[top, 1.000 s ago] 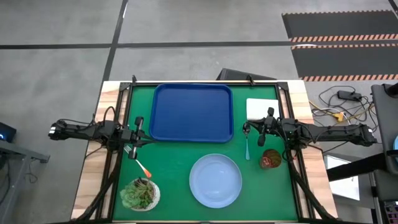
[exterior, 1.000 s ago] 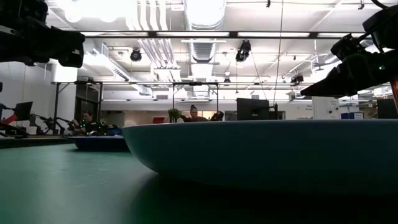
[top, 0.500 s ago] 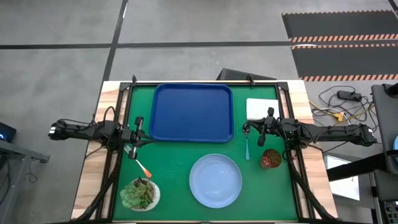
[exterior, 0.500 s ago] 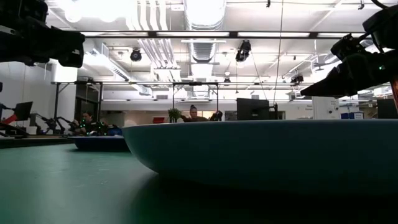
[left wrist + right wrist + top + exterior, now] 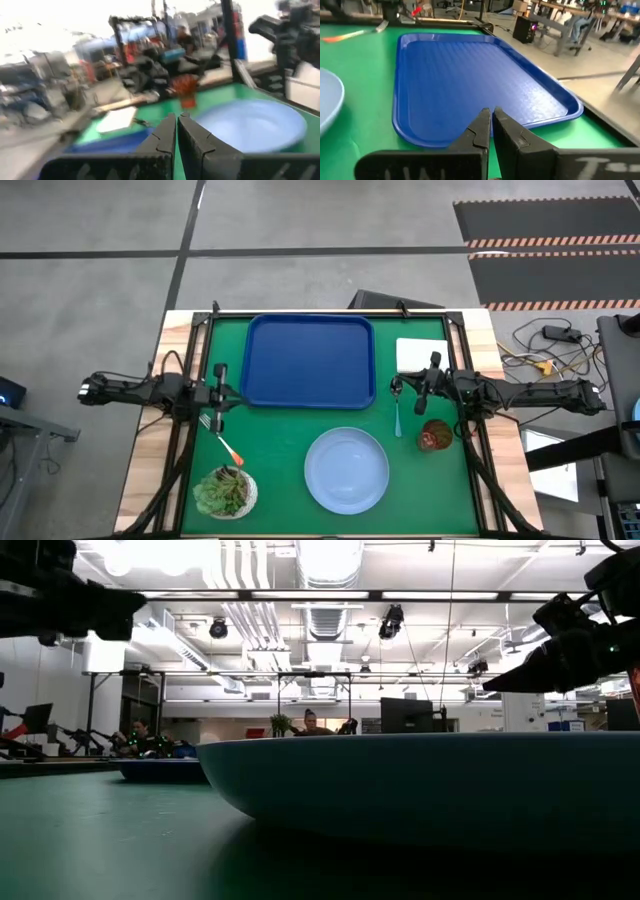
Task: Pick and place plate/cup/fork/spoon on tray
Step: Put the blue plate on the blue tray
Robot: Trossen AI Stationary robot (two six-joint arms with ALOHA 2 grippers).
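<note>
The dark-blue tray [image 5: 308,360] lies at the far middle of the green mat and shows close up in the right wrist view [image 5: 470,75]. The pale-blue plate [image 5: 347,470] lies near the front edge; its rim fills the low view [image 5: 420,785]. The dark-red cup [image 5: 434,436] stands right of the blue-handled spoon [image 5: 398,418]. The orange-handled fork [image 5: 224,442] lies at the left. My left gripper [image 5: 240,393] is shut and empty at the tray's left edge, beyond the fork; its wrist view [image 5: 177,117] is blurred. My right gripper [image 5: 393,387] is shut and empty right of the tray, above the spoon's far end.
A potted green succulent [image 5: 225,492] stands at the near left corner. A white square pad [image 5: 421,355] lies right of the tray at the far right. Bare green mat lies between the tray and the plate.
My left gripper has shifted a little and risen slightly in the low view, still shut. The plate, cup, fork, spoon and tray lie where they were.
</note>
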